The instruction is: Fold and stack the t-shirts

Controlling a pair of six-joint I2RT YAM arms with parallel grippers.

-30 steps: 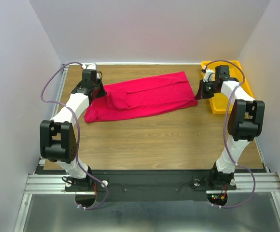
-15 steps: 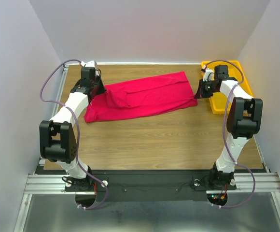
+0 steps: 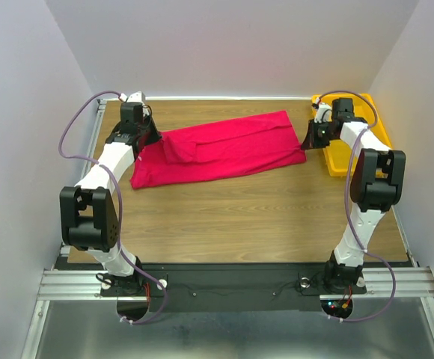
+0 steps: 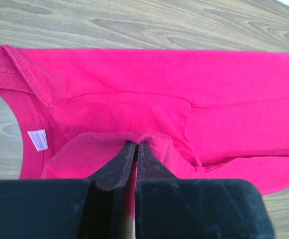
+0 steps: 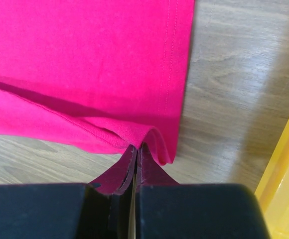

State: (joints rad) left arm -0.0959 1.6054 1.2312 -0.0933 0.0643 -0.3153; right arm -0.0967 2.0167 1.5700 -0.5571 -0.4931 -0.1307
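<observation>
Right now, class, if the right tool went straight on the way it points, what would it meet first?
The right tool, shut on an edge of the crimson t-shirt, would probably meet more of that shirt spread ahead.

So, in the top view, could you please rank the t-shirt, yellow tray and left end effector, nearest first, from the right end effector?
1. t-shirt, gripped by the right end effector
2. yellow tray, just to its right
3. left end effector, far left
</observation>
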